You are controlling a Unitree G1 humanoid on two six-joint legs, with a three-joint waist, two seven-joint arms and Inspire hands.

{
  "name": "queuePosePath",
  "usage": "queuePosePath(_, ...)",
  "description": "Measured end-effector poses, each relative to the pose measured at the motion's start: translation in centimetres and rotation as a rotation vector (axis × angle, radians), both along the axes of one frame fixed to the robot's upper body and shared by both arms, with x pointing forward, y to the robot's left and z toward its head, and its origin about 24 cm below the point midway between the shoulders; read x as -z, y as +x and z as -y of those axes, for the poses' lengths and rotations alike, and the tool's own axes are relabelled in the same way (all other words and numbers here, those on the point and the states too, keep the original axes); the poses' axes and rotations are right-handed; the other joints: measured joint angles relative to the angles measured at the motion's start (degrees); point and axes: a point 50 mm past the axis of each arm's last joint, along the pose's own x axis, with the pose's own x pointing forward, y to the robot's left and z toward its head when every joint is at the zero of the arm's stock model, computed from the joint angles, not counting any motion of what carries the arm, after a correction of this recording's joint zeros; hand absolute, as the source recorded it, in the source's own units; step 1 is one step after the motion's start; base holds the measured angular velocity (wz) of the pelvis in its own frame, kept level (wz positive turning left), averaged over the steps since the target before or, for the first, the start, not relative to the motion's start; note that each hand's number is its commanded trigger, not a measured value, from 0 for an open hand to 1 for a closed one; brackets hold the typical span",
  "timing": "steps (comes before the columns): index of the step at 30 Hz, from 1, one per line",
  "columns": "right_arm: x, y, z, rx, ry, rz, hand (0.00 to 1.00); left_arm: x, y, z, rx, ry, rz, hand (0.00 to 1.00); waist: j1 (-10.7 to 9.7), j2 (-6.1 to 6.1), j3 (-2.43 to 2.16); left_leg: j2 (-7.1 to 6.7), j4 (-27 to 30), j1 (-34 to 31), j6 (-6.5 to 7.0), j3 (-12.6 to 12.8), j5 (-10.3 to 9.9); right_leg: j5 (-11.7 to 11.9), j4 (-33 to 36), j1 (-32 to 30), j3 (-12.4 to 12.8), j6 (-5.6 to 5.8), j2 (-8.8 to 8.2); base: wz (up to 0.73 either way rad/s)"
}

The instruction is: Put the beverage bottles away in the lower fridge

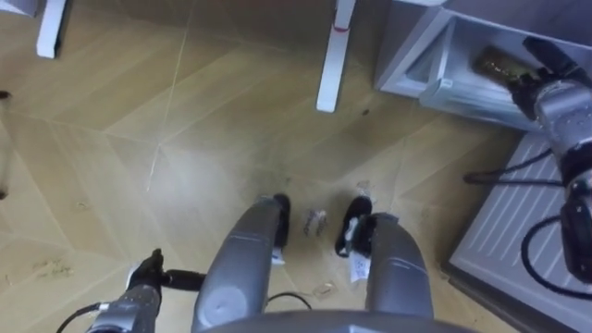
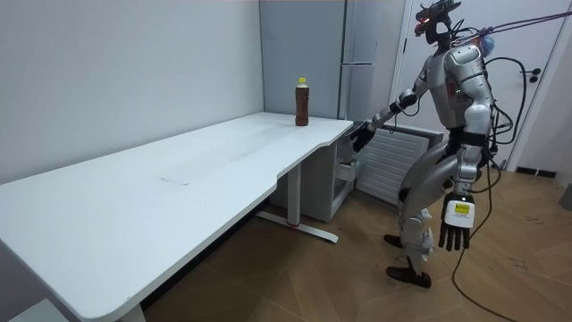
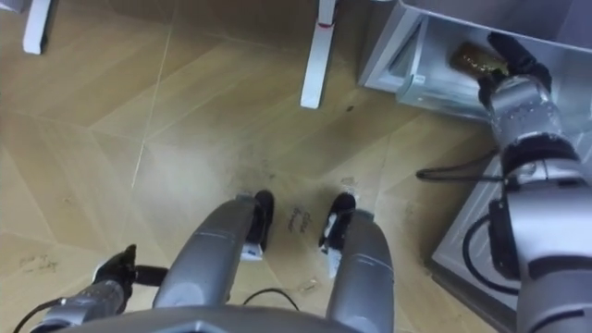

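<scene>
Inside the lower fridge (image 1: pixel 412 55) a brown bottle (image 1: pixel 499 63) lies tilted, with the right hand (image 1: pixel 550 92) at its end; whether its fingers clasp it cannot be told. Away from the fridge, the left hand (image 2: pixel 456 234) hangs with fingers straight and relaxed, and a second bottle (image 2: pixel 302 101) stands on the counter (image 2: pixel 179 170).

Head stereo pair looks steeply down, close in, at the floor (image 1: pixel 185 139). The robot's own legs are at the bottom edge, a bench leg (image 1: pixel 333 55) up top, the open lower fridge (image 1: pixel 412 51) upper right. Both eyes share all of it, the right eye slightly offset. The room view stands well off by the near end of the bench (image 2: pixel 179 179) and looks along it toward the fridge, with the whole robot at the room view's right. It shares the bench leg, fridge and floor with the eyes.
</scene>
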Motion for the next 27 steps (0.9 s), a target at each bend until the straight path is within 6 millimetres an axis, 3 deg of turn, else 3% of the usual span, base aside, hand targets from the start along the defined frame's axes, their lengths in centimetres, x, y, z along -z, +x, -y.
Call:
queuePosePath(12, 4.2, -4.1, 1.2, -0.058, -0.027, -0.083, 0.00, -0.3, -0.2, -1.5, -0.065, -0.047, 0.018, 0.00, -0.6, 0.12, -0.04, 0.39, -7.4, 11.3, -0.10, -0.3, 0.8, 1.1, -7.4, 11.4, -0.2, 0.30, 1.32, -0.01)
queuePosePath(18, 6.1, -6.5, 1.5, -0.101, -0.035, -0.122, 0.00, 0.0, -1.5, -1.7, -0.088, -0.066, -0.011, 0.00, -1.8, 0.79, -0.52, 0.53, -11.2, 17.7, -0.16, -0.6, 0.9, 1.3, -11.5, 18.0, -1.4, 0.69, 1.88, 0.01)
queuePosePath(20, 7.2, -8.1, 1.8, -0.115, -0.039, -0.152, 0.00, 0.0, -2.3, -2.1, -0.133, -0.070, -0.017, 0.00, -2.1, 1.16, -1.05, 0.62, -13.9, 21.9, -0.31, -0.5, 1.0, 1.5, -14.2, 22.1, -1.8, 0.93, 2.26, -0.05)
queuePosePath(21, 7.9, -9.3, 2.0, -0.119, -0.040, -0.177, 0.00, 0.0, -2.7, -2.3, -0.154, -0.069, -0.021, 0.00, -2.2, 1.17, -1.86, 0.58, -15.5, 23.8, -0.36, -0.5, 1.2, 1.5, -15.4, 23.8, -1.8, 1.03, 2.35, -0.05)
queuePosePath(23, 9.0, -10.9, 2.0, -0.137, -0.045, -0.219, 0.00, 0.0, -3.2, -2.5, -0.175, -0.065, -0.019, 0.00, -2.4, 0.97, -2.56, 0.60, -17.8, 26.8, -0.43, -0.1, 1.4, 1.5, -16.9, 26.4, -1.6, 1.17, 2.66, -0.07)
queuePosePath(25, 10.3, -12.7, 1.6, -0.153, -0.030, -0.260, 0.00, -0.1, -3.8, -2.9, -0.202, -0.055, -0.016, 0.00, -3.2, 0.77, -2.94, 0.88, -19.7, 29.7, -0.56, -0.3, 1.5, 1.7, -19.0, 29.4, -1.7, 1.38, 3.35, 0.00)
queuePosePath(27, 11.5, -14.3, 0.8, -0.188, -0.018, -0.305, 0.00, 0.0, -4.5, -3.1, -0.215, -0.049, -0.027, 0.00, -3.9, 0.69, -3.02, 1.15, -21.3, 32.6, -0.68, -0.3, 1.6, 1.8, -20.8, 32.6, -1.7, 1.52, 3.94, -0.02)
